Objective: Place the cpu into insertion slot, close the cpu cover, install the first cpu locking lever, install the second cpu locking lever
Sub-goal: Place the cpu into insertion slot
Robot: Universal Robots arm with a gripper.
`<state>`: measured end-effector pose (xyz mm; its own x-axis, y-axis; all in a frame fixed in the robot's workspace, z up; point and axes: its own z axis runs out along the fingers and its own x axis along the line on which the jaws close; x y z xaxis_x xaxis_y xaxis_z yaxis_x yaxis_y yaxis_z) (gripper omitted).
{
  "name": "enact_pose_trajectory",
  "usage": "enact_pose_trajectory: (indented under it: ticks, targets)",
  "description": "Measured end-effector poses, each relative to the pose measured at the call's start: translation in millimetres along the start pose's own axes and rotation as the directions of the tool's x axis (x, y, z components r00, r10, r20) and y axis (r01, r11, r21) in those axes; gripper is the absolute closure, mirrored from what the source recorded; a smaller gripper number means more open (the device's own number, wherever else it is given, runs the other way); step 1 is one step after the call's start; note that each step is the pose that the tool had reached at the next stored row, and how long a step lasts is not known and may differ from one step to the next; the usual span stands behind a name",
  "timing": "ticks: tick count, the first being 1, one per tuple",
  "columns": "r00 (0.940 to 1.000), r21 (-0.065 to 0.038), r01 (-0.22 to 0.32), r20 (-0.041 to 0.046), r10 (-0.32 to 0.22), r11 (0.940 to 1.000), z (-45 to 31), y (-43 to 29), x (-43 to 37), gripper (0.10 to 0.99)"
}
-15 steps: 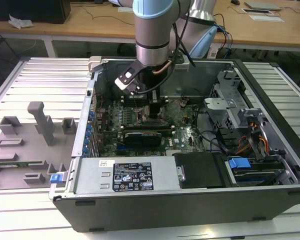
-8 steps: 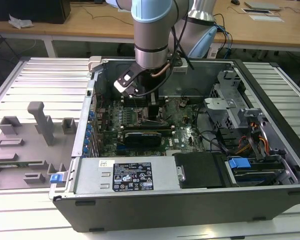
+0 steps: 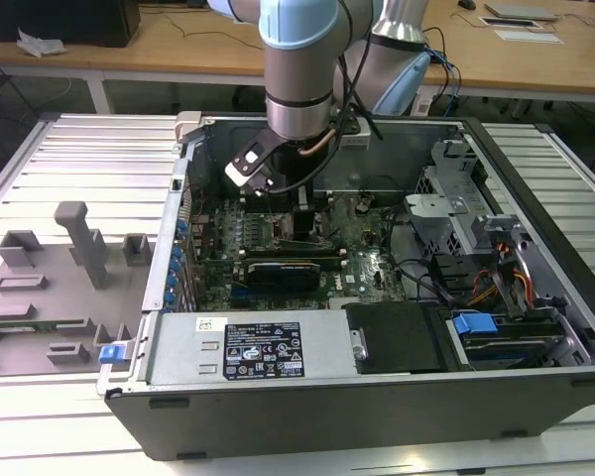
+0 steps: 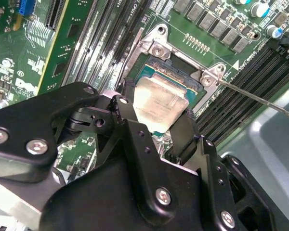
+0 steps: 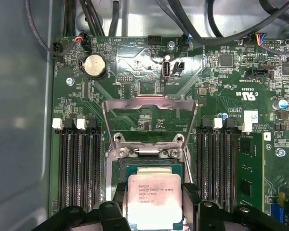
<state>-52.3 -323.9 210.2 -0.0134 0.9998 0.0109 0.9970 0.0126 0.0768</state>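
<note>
Pale-blue arm reaches down into the open computer case in the exterior view, with the gripper over the motherboard's far part. In the first wrist view, the black fingers pinch the cpu over the insertion slot. The cpu cover stands raised. The second wrist view shows the same pinch.

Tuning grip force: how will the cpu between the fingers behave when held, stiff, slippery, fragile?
Probably stiff: the cpu, a flat metal-topped plate, shows no bend in the gripper. Likely slippery, since only its thin edges look pinched. Probably light for its size, being thin.
</note>
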Motion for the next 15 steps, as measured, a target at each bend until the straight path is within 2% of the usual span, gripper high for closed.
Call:
enact_pose_trajectory:
  ticks: [9, 15]
  targets:
    - [1.0, 0.0, 0.002, -0.0003, -0.002, 1.0, 7.6, -1.4, 4.8, 0.545]
    - [1.0, 0.0, 0.002, 0.0007, -0.002, 1.0, 10.9, -2.1, 5.2, 0.545]
